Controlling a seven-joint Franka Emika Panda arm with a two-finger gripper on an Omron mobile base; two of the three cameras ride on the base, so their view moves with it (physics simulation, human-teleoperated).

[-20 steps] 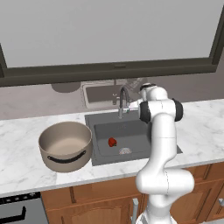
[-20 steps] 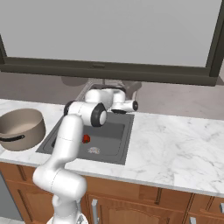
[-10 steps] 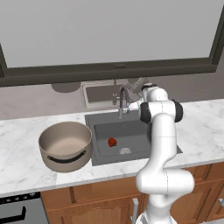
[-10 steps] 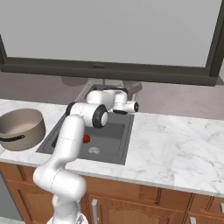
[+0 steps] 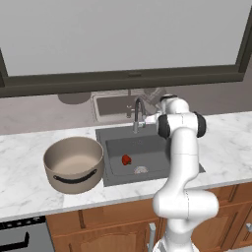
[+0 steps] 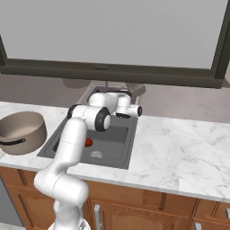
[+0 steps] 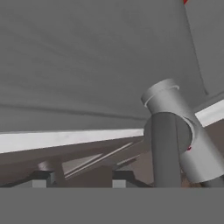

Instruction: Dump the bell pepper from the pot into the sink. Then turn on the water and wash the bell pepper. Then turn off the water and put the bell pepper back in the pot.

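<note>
1. Left base view: the bell pepper (image 5: 126, 159) lies on the floor of the sink (image 5: 147, 147), near the drain, so the dump looks done. The pot (image 5: 74, 164) stands upright on the counter (image 5: 29, 162) beside the basin, ready to take it back.
2. Right base view: the arm reaches behind the sink toward the faucet, probably to work the water.
3. Hand view: the faucet (image 7: 175, 140) looms close ahead of the gripper (image 7: 78, 177), whose fingertips stand apart, gripping nothing I can see.
</note>
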